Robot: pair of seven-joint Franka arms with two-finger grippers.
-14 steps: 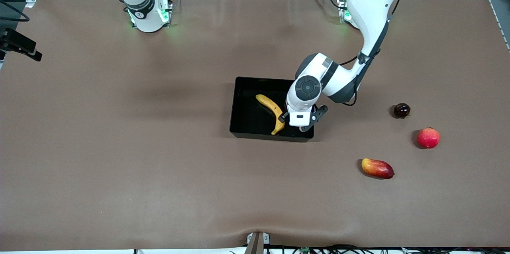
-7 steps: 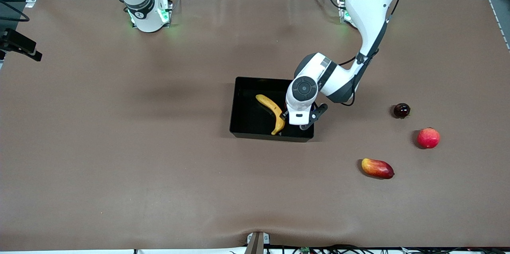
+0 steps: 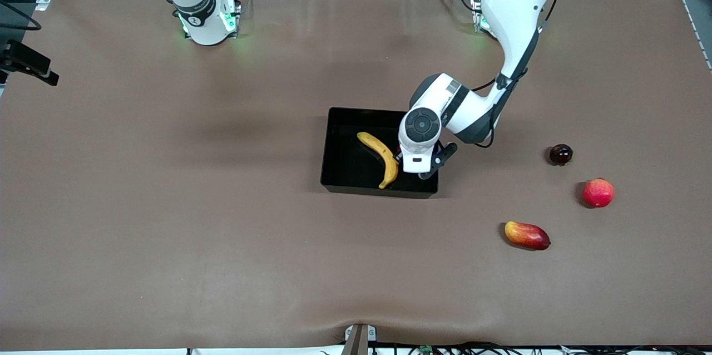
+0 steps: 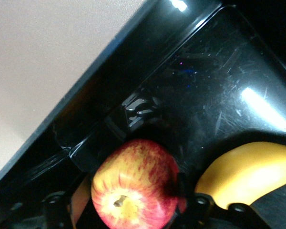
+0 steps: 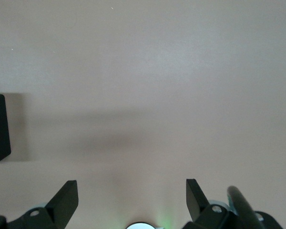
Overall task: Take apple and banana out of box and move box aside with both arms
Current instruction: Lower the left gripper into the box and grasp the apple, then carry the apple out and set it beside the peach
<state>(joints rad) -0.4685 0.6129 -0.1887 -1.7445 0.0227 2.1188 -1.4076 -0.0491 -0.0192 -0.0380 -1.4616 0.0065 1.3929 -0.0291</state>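
Two fingers (image 4: 55, 210) of the left gripper (image 4: 126, 212) flank the small red-yellow apple (image 4: 136, 186) inside the glossy black box (image 3: 342, 174), not visibly clamped; squeeze squarely, then lift clear of the yellow banana (image 4: 248, 174). Right gripper (image 5: 132, 200) waits, fingers spread, over bare surface (image 5: 143, 71).

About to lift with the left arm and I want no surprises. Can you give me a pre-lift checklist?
1. Apple between left end effector fingers: ok.
2. Fingers fully clamped on apple: cannot tell.
3. Banana clear of the grasp: not ok, it lies close beside one finger.
4. Box flat on the table: ok.
5. Right end effector open, waiting over bare table: ok.
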